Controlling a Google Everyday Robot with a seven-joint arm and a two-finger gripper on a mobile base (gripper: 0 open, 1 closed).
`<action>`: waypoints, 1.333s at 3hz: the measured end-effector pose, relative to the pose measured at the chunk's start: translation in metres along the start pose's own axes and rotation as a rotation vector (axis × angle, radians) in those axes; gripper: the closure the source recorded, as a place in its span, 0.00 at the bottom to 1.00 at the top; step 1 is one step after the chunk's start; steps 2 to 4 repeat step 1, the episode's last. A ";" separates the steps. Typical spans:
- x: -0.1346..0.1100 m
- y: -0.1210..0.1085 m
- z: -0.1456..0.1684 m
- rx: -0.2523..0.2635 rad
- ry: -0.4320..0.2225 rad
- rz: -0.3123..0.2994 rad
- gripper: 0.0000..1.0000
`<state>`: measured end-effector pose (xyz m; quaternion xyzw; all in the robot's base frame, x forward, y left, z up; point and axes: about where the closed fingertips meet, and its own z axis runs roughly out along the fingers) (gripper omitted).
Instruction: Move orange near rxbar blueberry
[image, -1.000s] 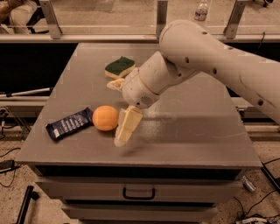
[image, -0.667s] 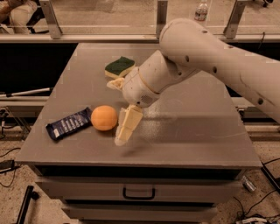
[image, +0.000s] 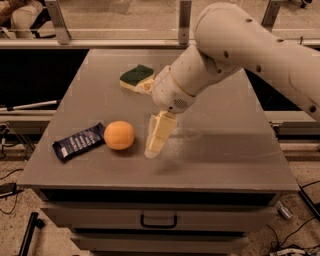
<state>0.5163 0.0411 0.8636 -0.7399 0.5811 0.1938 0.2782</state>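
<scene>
The orange (image: 119, 135) rests on the grey table (image: 225, 150), left of centre near the front. The rxbar blueberry (image: 79, 142), a dark navy wrapper with white lettering, lies just left of the orange, almost touching it. My gripper (image: 156, 131) hangs from the white arm just right of the orange, with a small gap between them. One pale finger (image: 159, 134) points down at the tabletop. The gripper looks open and holds nothing.
A green-and-yellow sponge (image: 135, 77) lies at the back of the table, behind the gripper. The big white arm (image: 240, 45) reaches in from the upper right over the table. A drawer with a handle (image: 158, 220) sits below the front edge.
</scene>
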 end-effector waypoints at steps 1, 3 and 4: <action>0.000 0.000 0.000 0.000 0.000 0.000 0.00; 0.000 0.000 0.000 0.000 0.000 0.000 0.00; 0.000 0.000 0.000 0.000 0.000 0.000 0.00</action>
